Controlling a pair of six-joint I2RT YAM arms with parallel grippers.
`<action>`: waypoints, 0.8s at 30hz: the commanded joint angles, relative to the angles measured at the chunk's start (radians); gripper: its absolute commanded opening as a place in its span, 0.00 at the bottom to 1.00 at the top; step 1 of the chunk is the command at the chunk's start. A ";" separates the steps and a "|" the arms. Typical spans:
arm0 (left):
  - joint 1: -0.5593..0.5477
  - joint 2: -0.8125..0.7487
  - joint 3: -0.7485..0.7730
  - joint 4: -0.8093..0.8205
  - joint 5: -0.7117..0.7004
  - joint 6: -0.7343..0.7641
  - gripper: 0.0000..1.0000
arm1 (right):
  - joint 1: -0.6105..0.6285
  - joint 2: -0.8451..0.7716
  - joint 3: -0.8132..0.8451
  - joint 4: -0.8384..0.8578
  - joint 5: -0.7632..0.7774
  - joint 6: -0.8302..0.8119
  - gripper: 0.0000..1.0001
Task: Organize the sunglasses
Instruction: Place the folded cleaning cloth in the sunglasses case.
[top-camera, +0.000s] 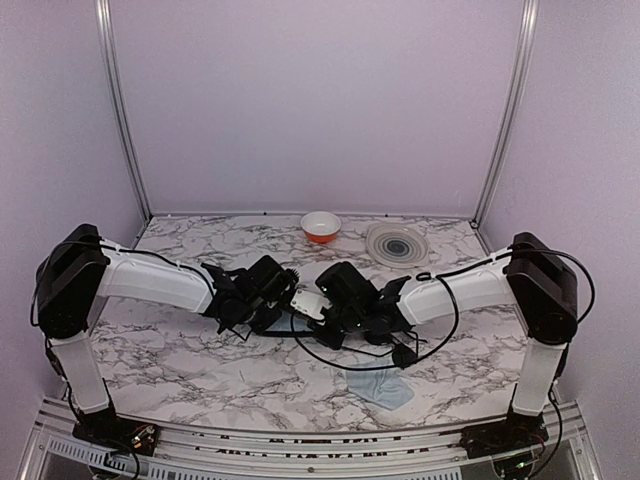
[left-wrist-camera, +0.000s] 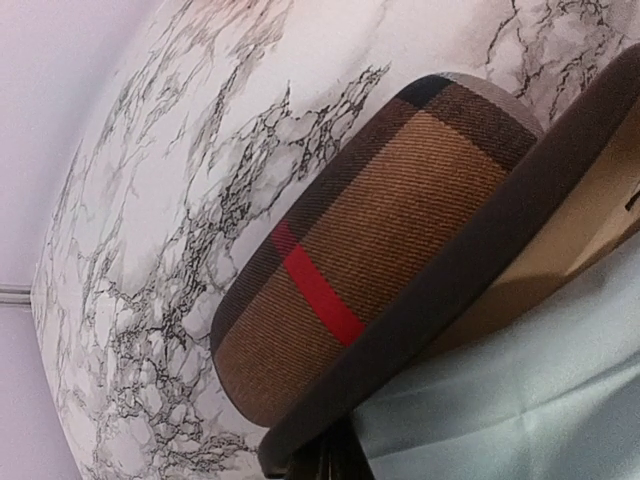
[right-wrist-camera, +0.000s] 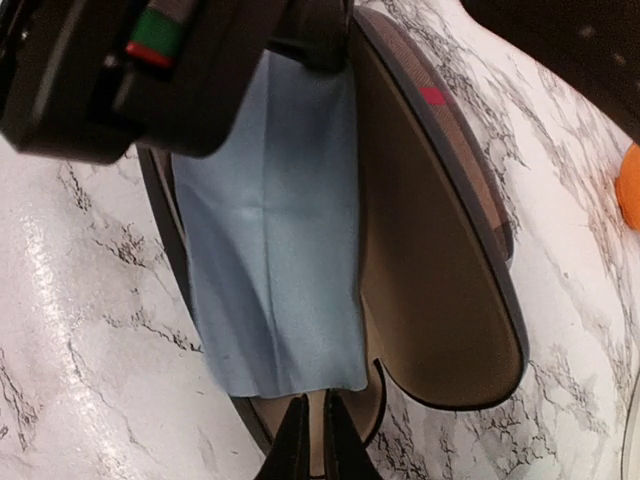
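We find the sunglasses in the overhead view: a thin wire frame and a dark lens show. They lie on the table outside the case, partly beneath the right arm; a pale blue cloth (right-wrist-camera: 265, 260) fills the bed of the open plaid case (left-wrist-camera: 400, 220). So the coming move turns on the case.

It lies on the marble table (top-camera: 200, 360) between the two arms, its long axis running from one claw to the other, left to right across the table. The left gripper (right-wrist-camera: 320, 35) is clamped on one end of the case, at the rim. The right gripper (right-wrist-camera: 315, 435) hovers at the opposite end, tips just over the near rim and pointing along the case's length. Its fingers stand almost together with nothing between them (the slit is too thin for us to call them parted or closed). The lid (right-wrist-camera: 440, 250) stands open on the far side, toward the orange bowl (top-camera: 320, 227).

We judge the right arm the free one: tucking the cloth or closing the lid falls to it, reaching straight ahead along that axis.
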 joint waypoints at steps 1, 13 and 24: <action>0.004 0.033 0.025 -0.011 -0.002 -0.066 0.00 | 0.008 -0.028 0.024 -0.005 -0.022 -0.006 0.07; 0.004 0.031 0.019 -0.077 0.030 -0.092 0.10 | 0.008 -0.042 0.012 -0.004 -0.021 0.007 0.08; 0.004 -0.046 0.037 -0.088 0.066 -0.117 0.30 | 0.008 -0.048 0.019 -0.011 -0.035 0.029 0.08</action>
